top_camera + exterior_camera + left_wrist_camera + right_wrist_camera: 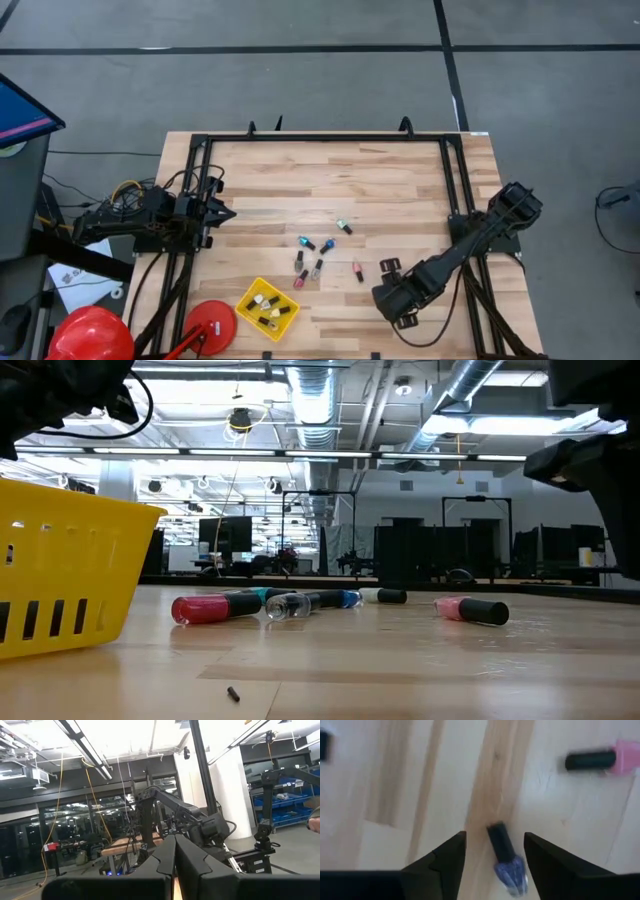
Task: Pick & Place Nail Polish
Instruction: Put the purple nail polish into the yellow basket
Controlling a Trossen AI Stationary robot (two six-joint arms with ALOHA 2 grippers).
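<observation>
Left gripper waits with its fingers pressed together at the table's left edge, well apart from the bottles. Beyond it toward the near edge sits a yellow basket holding a few bottles. Loose nail polish bottles lie between the arms. Right gripper hangs partly open, a purple bottle lying between its fingers; a pink bottle lies just beyond.

Bright overhead lights; right wrist view perhaps motion-blurred.

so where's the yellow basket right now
In the high view the yellow basket sits near the table's front edge on the left side, beside the red disc, with bottles inside.
</observation>
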